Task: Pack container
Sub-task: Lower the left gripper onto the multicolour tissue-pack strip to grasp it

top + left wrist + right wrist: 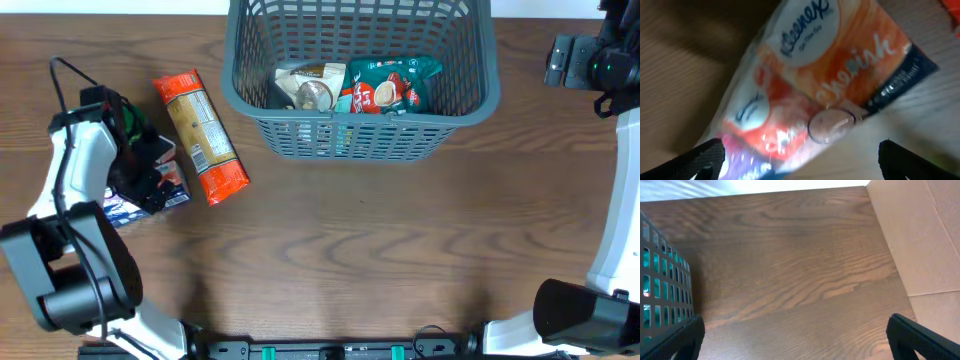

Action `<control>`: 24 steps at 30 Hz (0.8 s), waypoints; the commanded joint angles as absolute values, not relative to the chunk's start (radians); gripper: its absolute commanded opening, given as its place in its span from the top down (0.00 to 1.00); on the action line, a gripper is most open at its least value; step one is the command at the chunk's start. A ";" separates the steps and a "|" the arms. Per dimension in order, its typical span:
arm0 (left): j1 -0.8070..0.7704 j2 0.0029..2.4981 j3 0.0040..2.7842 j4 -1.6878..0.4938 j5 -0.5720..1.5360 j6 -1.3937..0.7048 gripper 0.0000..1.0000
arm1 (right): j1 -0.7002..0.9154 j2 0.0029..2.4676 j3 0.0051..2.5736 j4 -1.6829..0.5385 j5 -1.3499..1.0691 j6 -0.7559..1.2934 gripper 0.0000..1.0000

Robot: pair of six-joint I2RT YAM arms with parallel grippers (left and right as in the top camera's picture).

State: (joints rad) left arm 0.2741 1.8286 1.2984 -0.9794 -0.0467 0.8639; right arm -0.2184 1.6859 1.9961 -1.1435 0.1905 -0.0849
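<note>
Container: we see the grey-blue basket (355, 140) at the far middle of the table (400, 240), upright; its slotted wall also shows at the left edge of the right wrist view (660, 290).
In the container: a green packet (390, 85) with red and white print lies to the right and a pale packet (310, 88) to the left, the two touching. We cannot read the writing on either.
Tissue pack: "Kleenex" (830, 75) reads in blue on a white oval, and a white script word on the orange wrap looks like "Cherish". The smaller print is blurred.
Orange packet: it (200, 135) lies flat on the table left of the container, apart from it. Its white label is too small for us to read.
Left gripper: its (800, 162) fingers are spread wide just above the tissue pack and grip nothing.
Right gripper: its (800, 340) fingers are spread wide over bare wood to the right of the container, holding nothing.
</note>
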 commanded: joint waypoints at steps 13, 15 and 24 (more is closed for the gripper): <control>0.279 2.004 1.292 -0.979 0.064 1.013 0.05 | -0.223 1.678 2.008 -1.145 0.191 -0.094 0.01; 0.279 2.025 1.292 -0.981 0.064 1.013 0.05 | -0.223 1.678 2.008 -1.145 0.190 -0.094 0.01; 0.279 2.101 1.292 -0.948 0.064 1.013 0.82 | -0.223 1.678 2.008 -1.145 0.190 -0.094 0.01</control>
